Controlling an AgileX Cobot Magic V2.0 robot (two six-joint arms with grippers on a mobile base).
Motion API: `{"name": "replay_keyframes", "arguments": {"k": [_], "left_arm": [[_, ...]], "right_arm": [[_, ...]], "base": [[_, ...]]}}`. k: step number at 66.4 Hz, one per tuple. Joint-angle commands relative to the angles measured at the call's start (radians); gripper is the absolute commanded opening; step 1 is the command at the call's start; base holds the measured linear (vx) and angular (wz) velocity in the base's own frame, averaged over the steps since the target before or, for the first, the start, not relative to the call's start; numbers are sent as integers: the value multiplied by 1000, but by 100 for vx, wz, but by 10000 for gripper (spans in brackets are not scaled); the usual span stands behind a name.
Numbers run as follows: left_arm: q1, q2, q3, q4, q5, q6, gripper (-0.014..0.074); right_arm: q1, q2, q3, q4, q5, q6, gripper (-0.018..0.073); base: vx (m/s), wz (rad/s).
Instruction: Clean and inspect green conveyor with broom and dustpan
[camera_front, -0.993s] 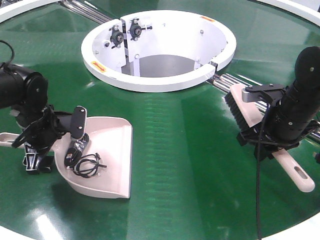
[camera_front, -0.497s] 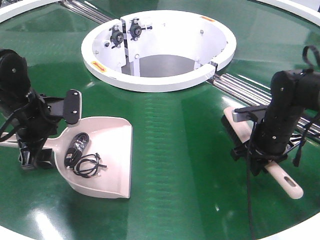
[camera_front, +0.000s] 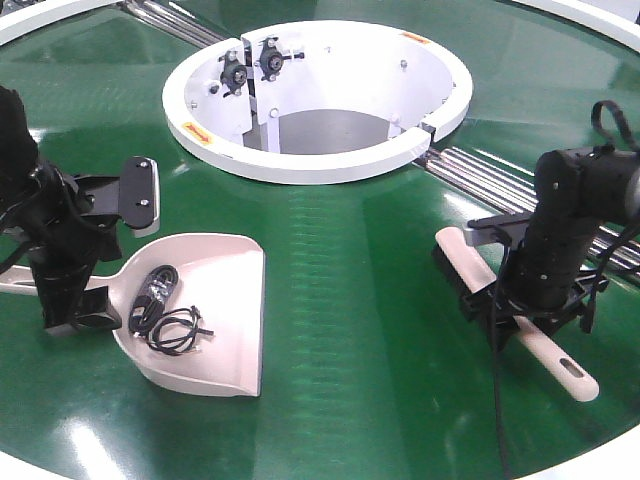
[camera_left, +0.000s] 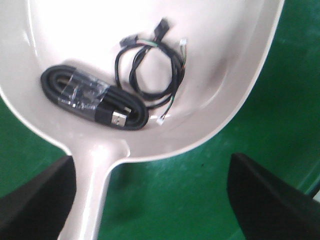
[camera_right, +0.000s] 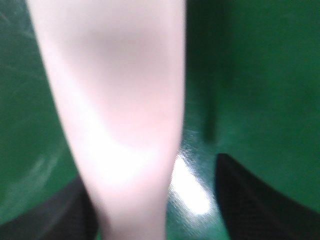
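The beige-pink dustpan (camera_front: 225, 300) lies on the green conveyor (camera_front: 350, 300) at the left, holding a coiled black USB cable (camera_front: 155, 292) and a thin wire bundle (camera_front: 182, 328). My left gripper (camera_front: 105, 258) is open above the dustpan's handle. In the left wrist view (camera_left: 155, 200) the handle (camera_left: 92, 190) runs beside the left finger, and the right finger is far from it. The broom (camera_front: 556, 358) lies on the belt at the right. My right gripper (camera_front: 525, 300) is open astride its handle (camera_right: 120, 100), with a gap at the right finger.
The white hub ring (camera_front: 300, 165) with its open centre stands behind the middle. Silver rollers (camera_front: 480, 170) run from it toward the right, just behind the right arm. A white outer rim (camera_front: 20, 470) edges the belt at the front.
My left gripper has stayed wide open and risen off the dustpan, which stayed put. My right arm has lowered the broom flat onto the belt and shifted left, and its jaws now stand apart.
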Motion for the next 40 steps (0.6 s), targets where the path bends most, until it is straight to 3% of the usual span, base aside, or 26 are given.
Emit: {"name": "replay_keyframes", "arguments": {"k": [1,11,22,40], "left_arm": [[-4,-49,-27,-67,0,-13,586],[-4,-51,-27,-98,3,-71,586],[-4,-88,-27,-171,18,-216,586],[-4,-230,-28,-171,28,-382,586]], "right_arm": [[-3,-98,-26,-15,-10,2,559],[-3,-189,-26,-15,-17,2,584],[-2,-309,-26,-6,-35,1,582],[-2,-583,14,50,-99,-37,582]], "base": [[0,0],[0,0],[0,0],[0,0]]}}
